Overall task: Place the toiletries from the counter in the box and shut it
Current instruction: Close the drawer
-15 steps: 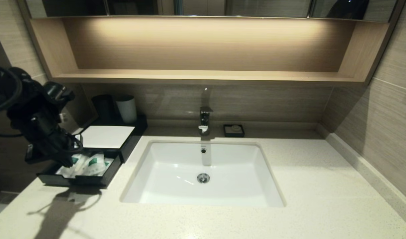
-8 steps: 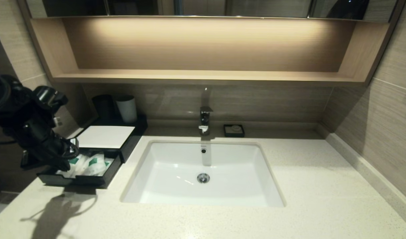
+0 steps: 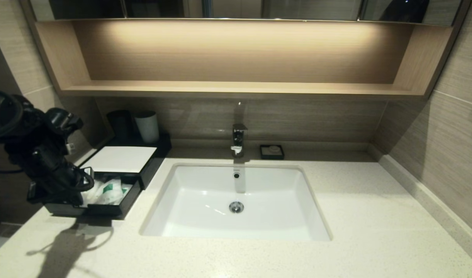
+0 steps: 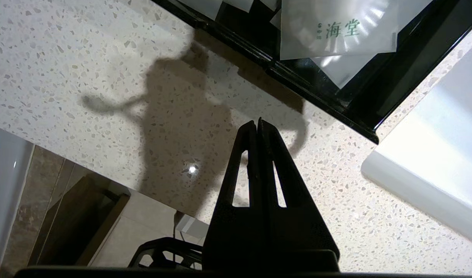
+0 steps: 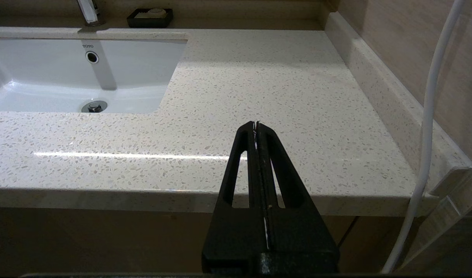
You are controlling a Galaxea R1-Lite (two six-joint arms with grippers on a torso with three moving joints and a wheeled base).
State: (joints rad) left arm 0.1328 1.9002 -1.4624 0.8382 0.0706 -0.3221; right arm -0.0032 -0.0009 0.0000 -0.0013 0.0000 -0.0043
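Left hand [image 4: 257, 122] — fingers pressed together, holding nothing — hovers over the bench [image 4: 104, 77] just before the box's [image 3: 122, 159] open drawer [image 3: 101, 209], toiletries [image 3: 110, 191] inside; right hand [image 5: 256, 124] parked, closed.

In the head view we lose the near-left corner of the box [image 3: 120, 208] and part of the toiletries [image 3: 110, 191] behind the left arm [image 3: 46, 154] (its fingertips hidden too). The wrist view's edge cuts off the packets [image 4: 336, 31].
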